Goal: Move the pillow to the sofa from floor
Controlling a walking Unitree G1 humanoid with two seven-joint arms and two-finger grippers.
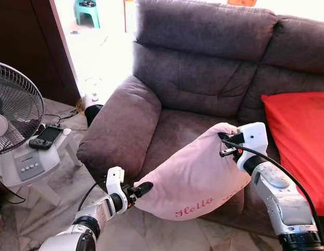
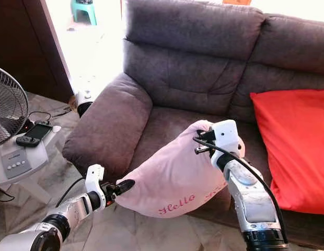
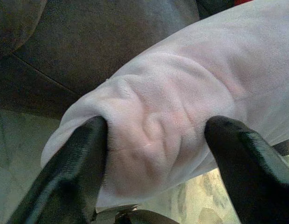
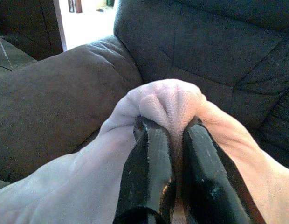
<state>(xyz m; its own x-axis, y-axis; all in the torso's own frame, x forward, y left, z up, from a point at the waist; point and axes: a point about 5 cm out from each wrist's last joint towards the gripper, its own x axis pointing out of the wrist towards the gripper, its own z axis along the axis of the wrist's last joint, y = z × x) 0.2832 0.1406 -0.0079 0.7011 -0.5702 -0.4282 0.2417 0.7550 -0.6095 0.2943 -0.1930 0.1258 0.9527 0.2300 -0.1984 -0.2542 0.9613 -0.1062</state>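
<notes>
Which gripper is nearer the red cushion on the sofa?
Right. The right gripper pinches the top corner of the pink plush pillow, close beside the red cushion. The left gripper grips the pillow's lower far corner, near the grey sofa's armrest.

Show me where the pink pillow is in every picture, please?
Left eye view: pink pillow low in the middle, over the sofa's front edge, held by both grippers.
Right eye view: pillow low centre, same pose.
Left wrist view: a bunched corner between the left gripper's fingers.
Right wrist view: a corner pinched by the right gripper.
Shared landmark: the grey sofa.
</notes>
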